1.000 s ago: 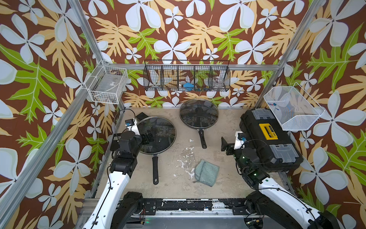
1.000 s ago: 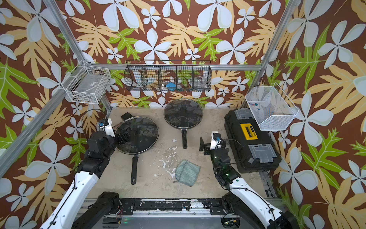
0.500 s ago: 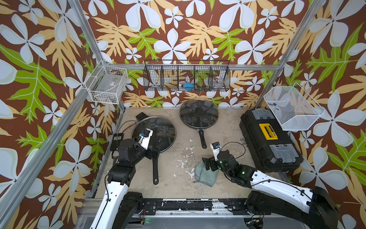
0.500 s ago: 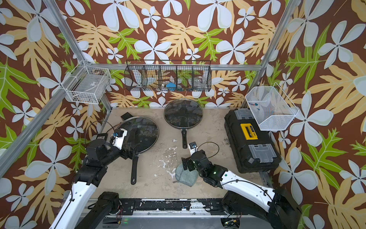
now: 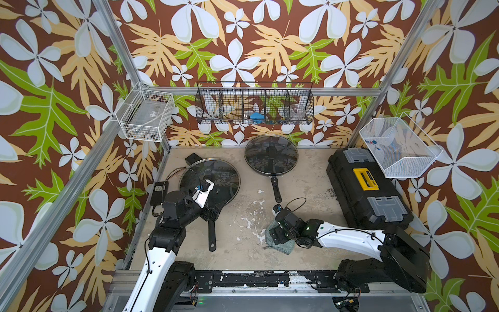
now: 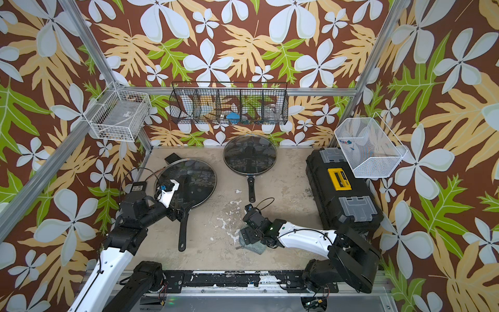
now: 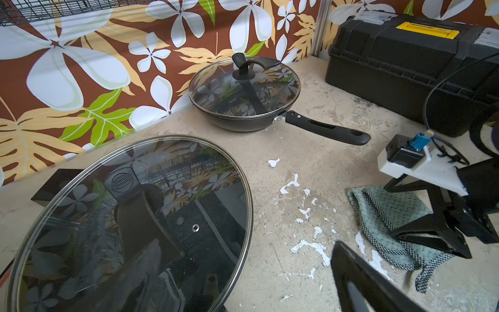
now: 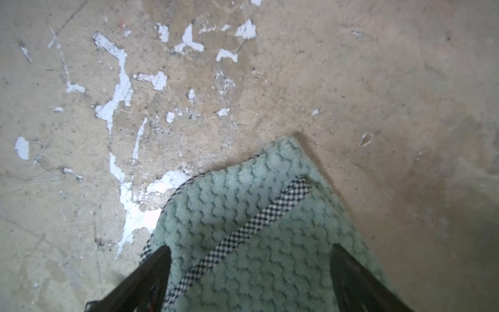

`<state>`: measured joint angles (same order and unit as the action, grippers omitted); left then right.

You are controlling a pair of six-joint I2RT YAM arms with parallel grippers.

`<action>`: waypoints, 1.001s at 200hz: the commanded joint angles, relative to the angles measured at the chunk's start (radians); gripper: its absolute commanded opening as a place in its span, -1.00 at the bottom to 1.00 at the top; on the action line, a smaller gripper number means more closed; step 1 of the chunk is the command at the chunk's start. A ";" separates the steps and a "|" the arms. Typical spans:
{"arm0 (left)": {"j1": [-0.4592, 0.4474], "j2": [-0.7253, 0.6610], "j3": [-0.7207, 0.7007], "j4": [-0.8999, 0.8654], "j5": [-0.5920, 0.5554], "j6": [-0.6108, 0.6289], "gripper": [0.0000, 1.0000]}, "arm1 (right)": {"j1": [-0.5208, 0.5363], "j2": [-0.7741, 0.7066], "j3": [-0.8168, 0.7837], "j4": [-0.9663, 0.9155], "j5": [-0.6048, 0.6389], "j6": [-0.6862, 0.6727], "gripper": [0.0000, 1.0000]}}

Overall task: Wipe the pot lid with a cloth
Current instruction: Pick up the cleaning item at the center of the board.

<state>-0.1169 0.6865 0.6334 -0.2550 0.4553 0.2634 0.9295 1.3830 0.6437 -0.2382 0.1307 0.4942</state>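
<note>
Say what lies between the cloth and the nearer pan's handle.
Between the cloth and handle: only bare, chipped tabletop, seen in both top views.

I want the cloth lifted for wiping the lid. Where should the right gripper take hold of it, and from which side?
Probably straight down from above: the cloth lies flat and folded on the table, so no edge offers a side grip. Pinch the doubled layer beside the checked trim, where the right gripper stands with open jaws astride it.

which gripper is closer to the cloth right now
Right. The right gripper is down at the cloth, fingers straddling it; the left gripper is by the near pan handle, apart from it.
</note>
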 commanded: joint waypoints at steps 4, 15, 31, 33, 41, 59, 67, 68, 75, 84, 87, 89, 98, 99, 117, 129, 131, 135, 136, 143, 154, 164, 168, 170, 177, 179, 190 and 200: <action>-0.001 -0.003 -0.004 0.025 -0.015 -0.003 1.00 | 0.005 0.000 0.009 -0.053 0.011 0.041 0.63; 0.000 -0.004 -0.009 0.030 -0.020 -0.005 1.00 | 0.005 0.001 0.006 -0.059 0.005 0.042 0.60; -0.001 -0.005 -0.014 0.037 -0.026 -0.011 1.00 | 0.005 0.019 0.005 -0.061 -0.007 0.050 0.53; -0.001 -0.004 -0.015 0.038 -0.026 -0.013 1.00 | 0.005 0.021 0.004 -0.061 -0.009 0.050 0.53; 0.000 -0.004 -0.015 0.040 -0.026 -0.015 1.00 | 0.005 0.031 0.006 -0.058 -0.024 0.053 0.52; 0.000 -0.005 -0.012 0.040 -0.028 -0.018 1.00 | 0.006 0.054 0.008 -0.057 -0.043 0.059 0.61; 0.000 -0.005 -0.012 0.041 -0.030 -0.019 1.00 | 0.006 0.065 0.007 -0.057 -0.043 0.063 0.60; 0.000 -0.005 -0.012 0.041 -0.030 -0.019 1.00 | 0.006 0.067 0.007 -0.056 -0.043 0.063 0.61; -0.001 -0.006 -0.012 0.041 -0.031 -0.020 1.00 | 0.006 0.078 0.002 -0.052 -0.042 0.065 0.59; -0.001 -0.007 -0.013 0.042 -0.031 -0.021 1.00 | 0.006 0.091 -0.003 -0.047 -0.042 0.069 0.54; 0.000 -0.007 -0.013 0.042 -0.032 -0.021 1.00 | 0.006 0.096 -0.004 -0.046 -0.043 0.070 0.53; -0.001 -0.007 -0.013 0.042 -0.033 -0.021 1.00 | 0.006 0.099 -0.006 -0.046 -0.043 0.071 0.52; -0.001 -0.010 -0.014 0.041 -0.035 -0.023 1.00 | 0.006 0.114 -0.008 -0.044 -0.042 0.073 0.46; -0.001 -0.010 -0.013 0.042 -0.036 -0.023 1.00 | 0.006 0.116 -0.009 -0.043 -0.042 0.074 0.45; 0.000 -0.011 -0.015 0.039 -0.039 -0.021 1.00 | 0.006 0.136 -0.020 -0.039 -0.043 0.076 0.22; -0.001 -0.011 -0.015 0.038 -0.033 -0.018 1.00 | 0.006 0.143 -0.021 -0.041 -0.048 0.072 -0.01; 0.000 -0.011 -0.015 0.037 -0.031 -0.017 1.00 | 0.006 0.145 -0.021 -0.042 -0.048 0.073 -0.05; -0.001 -0.011 -0.015 0.037 -0.029 -0.016 1.00 | 0.006 0.144 -0.022 -0.043 -0.049 0.072 -0.13; -0.001 -0.011 -0.015 0.037 -0.029 -0.015 1.00 | 0.006 0.144 -0.022 -0.043 -0.049 0.072 -0.14; 0.000 -0.010 -0.015 0.038 -0.028 -0.015 1.00 | 0.006 0.141 -0.020 -0.046 -0.048 0.073 -0.26; -0.001 -0.011 -0.015 0.039 -0.028 -0.015 1.00 | 0.006 0.134 -0.017 -0.051 -0.038 0.075 -0.49; -0.001 -0.011 -0.015 0.039 -0.030 -0.015 1.00 | 0.006 0.122 -0.011 -0.059 -0.025 0.075 -0.77; 0.000 -0.011 -0.016 0.039 -0.030 -0.015 1.00 | 0.006 0.117 -0.010 -0.062 -0.019 0.075 -0.85; 0.000 -0.012 -0.017 0.039 -0.030 -0.015 1.00 | 0.006 0.114 -0.009 -0.064 -0.017 0.074 -0.89; 0.000 -0.011 -0.017 0.040 -0.031 -0.015 1.00 | 0.006 0.106 -0.003 -0.068 -0.006 0.073 -1.00; 0.000 -0.011 -0.019 0.040 -0.031 -0.015 1.00 | 0.006 0.103 -0.002 -0.070 -0.004 0.073 -1.00; 0.000 -0.010 -0.023 0.044 -0.032 -0.017 1.00 | 0.006 0.087 0.007 -0.071 0.007 0.070 -1.00; -0.001 -0.010 -0.026 0.052 -0.037 -0.024 1.00 | 0.006 0.063 0.010 -0.061 0.016 0.070 -1.00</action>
<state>-0.1169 0.6758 0.6144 -0.2272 0.4229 0.2512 0.9348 1.4754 0.6479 -0.2138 0.1604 0.5602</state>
